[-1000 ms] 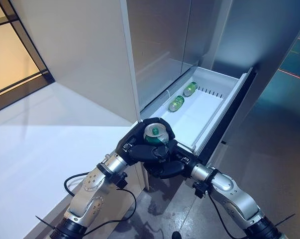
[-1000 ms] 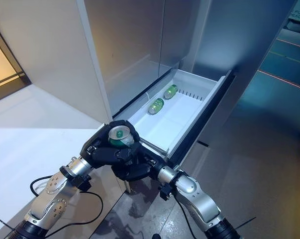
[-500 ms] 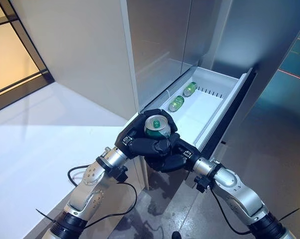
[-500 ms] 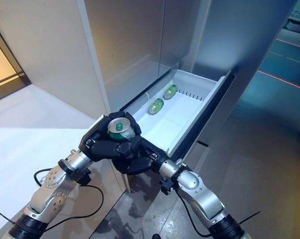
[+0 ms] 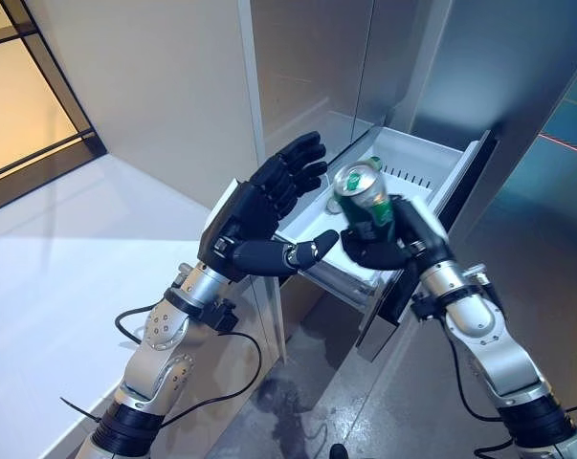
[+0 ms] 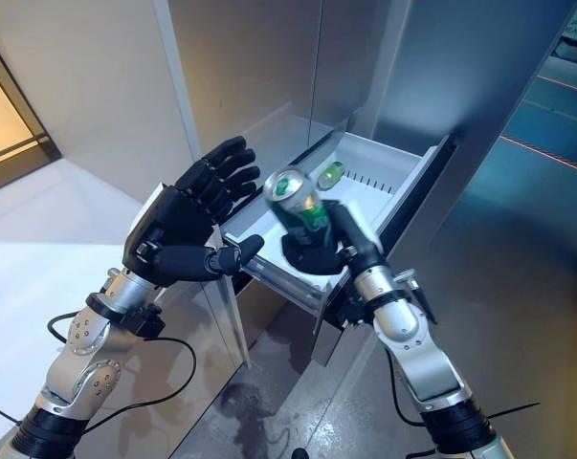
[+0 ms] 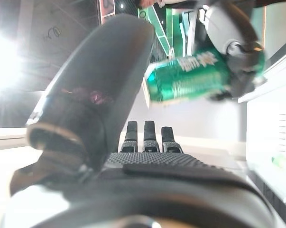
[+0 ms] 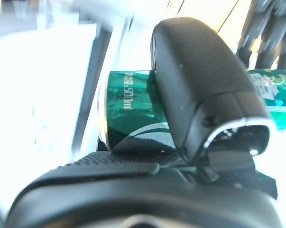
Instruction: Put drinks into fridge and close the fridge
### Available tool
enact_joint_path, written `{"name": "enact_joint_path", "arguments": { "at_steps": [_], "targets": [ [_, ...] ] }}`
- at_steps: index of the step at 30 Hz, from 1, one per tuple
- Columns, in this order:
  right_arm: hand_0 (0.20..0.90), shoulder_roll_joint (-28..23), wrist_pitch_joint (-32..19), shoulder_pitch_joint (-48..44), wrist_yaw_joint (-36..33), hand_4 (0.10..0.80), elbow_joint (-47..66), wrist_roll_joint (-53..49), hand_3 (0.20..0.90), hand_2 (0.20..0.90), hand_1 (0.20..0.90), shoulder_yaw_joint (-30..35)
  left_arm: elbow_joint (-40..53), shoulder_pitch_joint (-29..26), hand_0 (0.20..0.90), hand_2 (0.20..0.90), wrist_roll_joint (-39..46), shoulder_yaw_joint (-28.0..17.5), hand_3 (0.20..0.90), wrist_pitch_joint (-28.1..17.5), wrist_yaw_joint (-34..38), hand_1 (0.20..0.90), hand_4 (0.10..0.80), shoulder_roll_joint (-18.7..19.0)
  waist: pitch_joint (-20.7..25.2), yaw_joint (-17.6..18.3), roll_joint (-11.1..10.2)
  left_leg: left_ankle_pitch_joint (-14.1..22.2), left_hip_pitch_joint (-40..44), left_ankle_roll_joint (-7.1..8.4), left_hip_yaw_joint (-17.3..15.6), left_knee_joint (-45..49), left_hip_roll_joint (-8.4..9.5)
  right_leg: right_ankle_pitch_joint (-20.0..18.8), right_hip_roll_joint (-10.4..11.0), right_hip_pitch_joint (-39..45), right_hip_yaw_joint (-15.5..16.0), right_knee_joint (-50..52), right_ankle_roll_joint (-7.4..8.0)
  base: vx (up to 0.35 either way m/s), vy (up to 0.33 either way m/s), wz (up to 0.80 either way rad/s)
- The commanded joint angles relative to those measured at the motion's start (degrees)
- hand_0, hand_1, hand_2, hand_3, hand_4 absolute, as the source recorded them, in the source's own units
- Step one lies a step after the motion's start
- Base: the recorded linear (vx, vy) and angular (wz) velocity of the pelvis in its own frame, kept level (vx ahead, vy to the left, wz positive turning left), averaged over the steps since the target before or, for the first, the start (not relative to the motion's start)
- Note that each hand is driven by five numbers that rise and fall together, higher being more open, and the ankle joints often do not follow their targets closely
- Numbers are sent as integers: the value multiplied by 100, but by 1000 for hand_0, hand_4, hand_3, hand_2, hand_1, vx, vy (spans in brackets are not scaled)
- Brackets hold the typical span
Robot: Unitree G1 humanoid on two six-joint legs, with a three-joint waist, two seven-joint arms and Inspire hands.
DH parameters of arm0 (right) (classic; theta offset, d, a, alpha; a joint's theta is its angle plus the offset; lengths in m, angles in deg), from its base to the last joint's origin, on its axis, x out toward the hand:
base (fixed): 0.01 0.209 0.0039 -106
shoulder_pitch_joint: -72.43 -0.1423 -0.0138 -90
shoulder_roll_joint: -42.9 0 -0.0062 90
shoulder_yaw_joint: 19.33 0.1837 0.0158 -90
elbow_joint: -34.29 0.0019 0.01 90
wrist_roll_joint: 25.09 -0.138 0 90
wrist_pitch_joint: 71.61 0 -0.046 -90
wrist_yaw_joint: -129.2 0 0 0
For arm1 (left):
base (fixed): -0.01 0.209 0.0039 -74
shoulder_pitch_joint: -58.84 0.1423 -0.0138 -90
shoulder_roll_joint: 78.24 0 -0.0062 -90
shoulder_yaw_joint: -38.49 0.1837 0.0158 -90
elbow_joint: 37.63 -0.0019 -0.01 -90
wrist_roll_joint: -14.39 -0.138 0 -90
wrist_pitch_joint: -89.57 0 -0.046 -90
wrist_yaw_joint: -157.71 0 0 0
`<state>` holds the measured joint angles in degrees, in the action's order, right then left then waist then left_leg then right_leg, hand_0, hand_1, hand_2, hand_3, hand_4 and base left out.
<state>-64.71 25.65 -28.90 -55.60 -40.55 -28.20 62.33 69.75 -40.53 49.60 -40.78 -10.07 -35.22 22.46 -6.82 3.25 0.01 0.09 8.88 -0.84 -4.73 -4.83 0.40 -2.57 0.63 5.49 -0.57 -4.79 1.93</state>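
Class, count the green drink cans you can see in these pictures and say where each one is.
3 visible: one green can held in the right robot hand, two green cans lying in the open fridge drawer. Others may be hidden behind the held can.

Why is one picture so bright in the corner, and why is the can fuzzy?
In the left wrist view a strong glare burns out the side beside the left hand, and the can is smeared there. In the right wrist view the right hand holds the can so close that it looks soft, with the background washed out white. In the right eye view the can top is slightly smeared.
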Motion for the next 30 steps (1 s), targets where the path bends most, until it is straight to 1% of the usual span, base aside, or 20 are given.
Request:
{"name": "enact_joint_path", "arguments": {
  "at_steps": [1, 5, 8, 12, 14, 16, 17, 18, 19, 21, 22, 23, 25, 26, 28, 30],
  "targets": [
    [300, -86, -1189, -1347, -531, 100, 416, 418, 200, 300, 300, 673, 89, -465, 900, 900, -137, -142, 900, -279, 21, 900, 800, -138, 566, -8, -78, 394, -73, -177, 250, 177, 246, 559, -262, -173, 50, 747, 170, 0, 0, 0],
    [300, -289, -1140, -1527, -701, 100, 291, 563, 200, 300, 300, 769, -59, -368, 900, 900, -61, -132, 900, -85, -109, 900, 800, -180, 549, -39, -96, 410, -97, -190, 257, 192, 245, 552, -267, -193, 49, 748, 161, 0, 0, 0],
    [300, -453, -1010, -1793, -927, 100, 132, 657, 200, 300, 300, 723, -250, -247, 900, 900, 67, -40, 900, 92, -181, 900, 800, -264, 533, -73, -112, 434, -113, -195, 257, 224, 245, 554, -270, -204, 60, 765, 152, 0, 0, 0],
    [300, -590, -810, -2159, -1105, 100, -178, 696, 200, 300, 300, 613, -546, -49, 900, 900, 527, 107, 900, 194, -178, 900, 800, -399, 524, -134, -127, 458, -140, -184, 270, 253, 241, 565, -280, -206, 91, 783, 126, 8, -2, 0],
    [300, -676, -707, -2322, -1101, 100, -359, 759, 200, 300, 300, 580, -708, 120, 900, 900, 740, 152, 900, 267, -335, 900, 800, -473, 532, -170, -133, 456, -152, -167, 270, 242, 232, 571, -279, -210, 121, 781, 116, 20, -4, 1],
    [300, -808, -531, -2490, -1103, 100, -515, 803, 200, 300, 300, 532, -868, 333, 900, 900, 982, 246, 900, 524, -634, 900, 800, -530, 536, -214, -146, 448, -171, -141, 275, 252, 226, 571, -270, -207, 163, 773, 117, 70, -8, 2],
    [300, -896, -441, -2611, -1113, 100, -669, 819, 200, 300, 300, 491, -977, 494, 900, 900, 1023, 342, 900, 740, -857, 900, 800, -538, 545, -242, -144, 493, -137, -138, 282, 241, 220, 623, -263, -168, 188, 765, 123, 107, -12, 3],
    [300, -1007, -400, -2732, -1136, 100, -833, 759, 200, 300, 300, 459, -1045, 651, 900, 900, 976, 462, 900, 793, -1042, 900, 800, -512, 545, -282, -154, 496, -140, -136, 288, 257, 222, 623, -255, -156, 223, 756, 125, 100, -10, 3],
    [300, -1026, -398, -2772, -1142, 100, -890, 771, 200, 300, 300, 443, -1065, 692, 900, 900, 952, 490, 900, 828, -1103, 900, 800, -508, 539, -290, -153, 500, -135, -135, 290, 263, 222, 628, -254, -148, 229, 756, 126, 50, -17, 4],
    [300, -1210, -382, -2997, -1156, 100, -1206, 775, 200, 300, 300, 372, -1245, 935, 900, 900, 862, 666, 900, 1299, -1483, 900, 800, -456, 531, -354, -167, 502, -161, -135, 293, 291, 223, 631, -247, -145, 279, 748, 119, 48, -15, 2],
    [300, -1213, -385, -3005, -1157, 100, -1215, 772, 200, 300, 300, 365, -1245, 935, 900, 900, 859, 664, 900, 1301, -1486, 900, 800, -460, 531, -353, -164, 504, -163, -135, 293, 293, 223, 631, -247, -146, 279, 748, 119, 50, -16, 3],
    [300, -1353, -345, -3153, -1115, 100, -1382, 754, 200, 300, 300, 326, -1346, 1061, 900, 900, 812, 792, 900, 1487, -1630, 900, 800, -386, 517, -392, -164, 501, -181, -133, 304, 306, 220, 640, -243, -148, 311, 751, 116, 0, 0, 0],
    [300, -1486, -319, -3309, -1045, 100, -1612, 740, 200, 300, 300, 266, -1547, 1220, 900, 900, 729, 928, 900, 1707, -1815, 900, 800, -328, 486, -431, -162, 501, -199, -129, 311, 325, 218, 648, -238, -157, 346, 764, 114, 43, -23, 3],
    [300, -1581, -210, -3442, -971, 100, -1816, 647, 200, 300, 300, 183, -1707, 1362, 900, 900, 508, 1027, 900, 1752, -1929, 900, 800, -265, 455, -476, -170, 490, -221, -127, 317, 337, 218, 646, -227, -166, 368, 768, 119, 37, -23, 3],
    [300, -1683, -65, -3616, -850, 100, -2049, 487, 200, 300, 300, 34, -1918, 1460, 900, 900, 368, 1127, 900, 1854, -2064, 900, 800, -186, 431, -513, -173, 475, -255, -125, 321, 364, 218, 645, -212, -181, 393, 776, 121, 37, -19, 7],
    [300, -1745, -80, -3752, -826, 100, -2342, 345, 200, 300, 300, -106, -2096, 1535, 900, 900, 305, 1205, 900, 1843, -2104, 900, 800, -159, 395, -559, -179, 474, -297, -129, 331, 412, 220, 652, -197, -202, 420, 802, 116, 30, -15, 14]
  ]
}}
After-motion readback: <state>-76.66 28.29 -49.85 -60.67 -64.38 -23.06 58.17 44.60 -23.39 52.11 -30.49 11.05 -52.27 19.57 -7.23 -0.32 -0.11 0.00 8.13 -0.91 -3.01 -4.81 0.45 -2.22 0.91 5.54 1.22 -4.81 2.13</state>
